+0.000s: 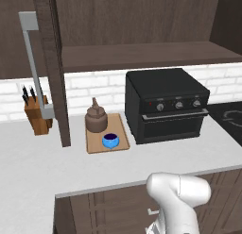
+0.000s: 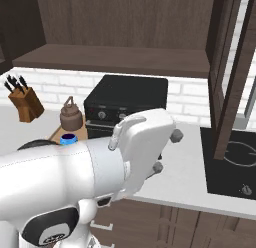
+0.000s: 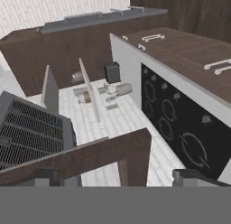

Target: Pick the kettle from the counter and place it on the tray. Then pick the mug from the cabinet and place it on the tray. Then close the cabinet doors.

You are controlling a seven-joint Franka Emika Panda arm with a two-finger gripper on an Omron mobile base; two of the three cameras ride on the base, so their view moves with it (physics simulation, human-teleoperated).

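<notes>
White arm [image 2: 90, 167] links bulk large in the foreground of the right base view, the forearm folded across the frame with the wrist turned up toward the open right cabinet door [image 2: 231, 67]; in the left base view its rounded elbow shows low at the counter's [image 1: 71, 167] front edge. From the hand view, the gripper [image 3: 122, 180] has its two dark fingertips [image 3: 191, 177] set far apart, jaws wide and holding nothing, with a dark wood door edge crossing just ahead of them and the black cooktop [image 3: 180, 123] with its ring burners beyond. Well away from the gripper, on the far side of the black oven [image 1: 165, 105], the tray [image 1: 106, 138] lies flat on the pale counter; the kettle [image 1: 97, 119] stands upright on its rear half and the blue mug [image 1: 110, 141] sits on its front half, just before the kettle and apart from it. Farther still, a tan knife block [image 1: 37, 114] stands against the white brick backsplash, partly behind the other open cabinet door [image 1: 54, 68] and its long grey handle [image 1: 35, 63]. Overhead the cabinet [image 2: 115, 57] shelf runs bare and dark.
</notes>
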